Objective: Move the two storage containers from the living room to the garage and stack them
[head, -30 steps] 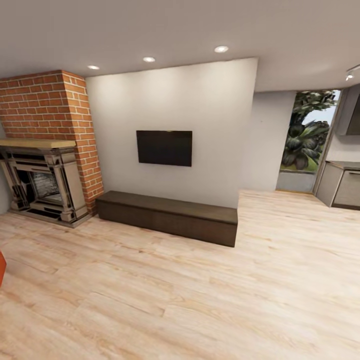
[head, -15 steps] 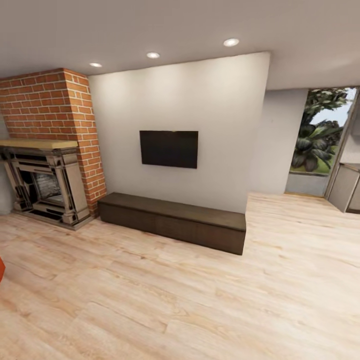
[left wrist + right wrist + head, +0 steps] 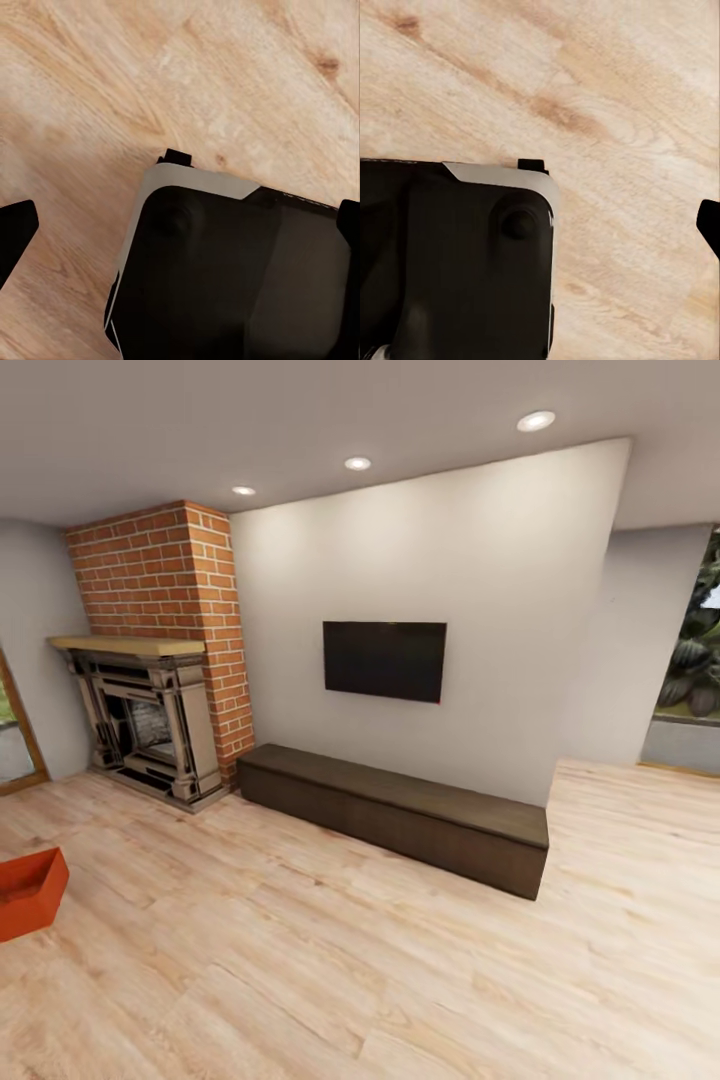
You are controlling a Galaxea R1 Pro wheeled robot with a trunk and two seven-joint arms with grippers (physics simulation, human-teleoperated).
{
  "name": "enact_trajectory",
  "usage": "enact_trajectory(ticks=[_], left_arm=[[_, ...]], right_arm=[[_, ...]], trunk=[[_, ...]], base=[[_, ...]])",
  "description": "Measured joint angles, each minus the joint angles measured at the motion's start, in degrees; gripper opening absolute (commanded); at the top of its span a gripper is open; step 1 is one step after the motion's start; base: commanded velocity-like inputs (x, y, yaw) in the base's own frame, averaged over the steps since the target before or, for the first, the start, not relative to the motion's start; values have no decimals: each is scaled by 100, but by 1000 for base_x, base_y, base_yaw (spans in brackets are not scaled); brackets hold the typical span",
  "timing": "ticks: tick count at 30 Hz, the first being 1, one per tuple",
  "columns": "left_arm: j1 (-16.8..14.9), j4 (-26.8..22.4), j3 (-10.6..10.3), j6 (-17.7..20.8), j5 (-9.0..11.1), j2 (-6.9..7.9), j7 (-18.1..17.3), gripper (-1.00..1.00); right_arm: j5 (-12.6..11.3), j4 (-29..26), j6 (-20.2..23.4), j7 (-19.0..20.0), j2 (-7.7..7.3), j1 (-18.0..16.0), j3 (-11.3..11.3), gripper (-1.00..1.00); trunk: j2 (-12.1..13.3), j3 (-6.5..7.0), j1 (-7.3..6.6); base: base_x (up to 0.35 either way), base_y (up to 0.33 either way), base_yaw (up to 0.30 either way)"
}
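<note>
One red-orange storage container [image 3: 28,890] sits on the light wood-plank flooring [image 3: 350,970] of the living room, at the head view's left edge, partly cut off by the frame. My left gripper [image 3: 180,229] hangs open over the planks, a dark fingertip [image 3: 11,234] at each side of its wrist view and nothing between them. The right gripper [image 3: 540,225] also stands open and empty; one fingertip [image 3: 709,223] shows at the edge, the other is lost against the dark robot body [image 3: 450,262]. Both grippers are far from the container.
A brick fireplace [image 3: 150,725] stands at the back left, beside a long low dark bench [image 3: 400,815] under a wall-mounted TV [image 3: 384,660]. A wood-framed glass door [image 3: 15,730] is at far left. An opening with plants [image 3: 690,680] lies at far right.
The head camera has turned left: fireplace, TV and bench slid right in the picture. More of the red-orange container and the left glass door have come into view.
</note>
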Motion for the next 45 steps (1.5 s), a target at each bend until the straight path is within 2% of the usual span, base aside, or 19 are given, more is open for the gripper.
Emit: enact_trajectory(ticks=[16, 45], left_arm=[[0, 0, 0, -7, -1, -15, 14, 100], [0, -7, 1, -8, 0, -8, 17, 100]], right_arm=[[-13, 0, 4, -4, -1, -2, -8, 100], [-14, 0, 5, -48, -2, -2, -23, 100]], trunk=[[1, 0, 1], [1, 0, 2]], base=[[228, 0, 282], [14, 0, 283]])
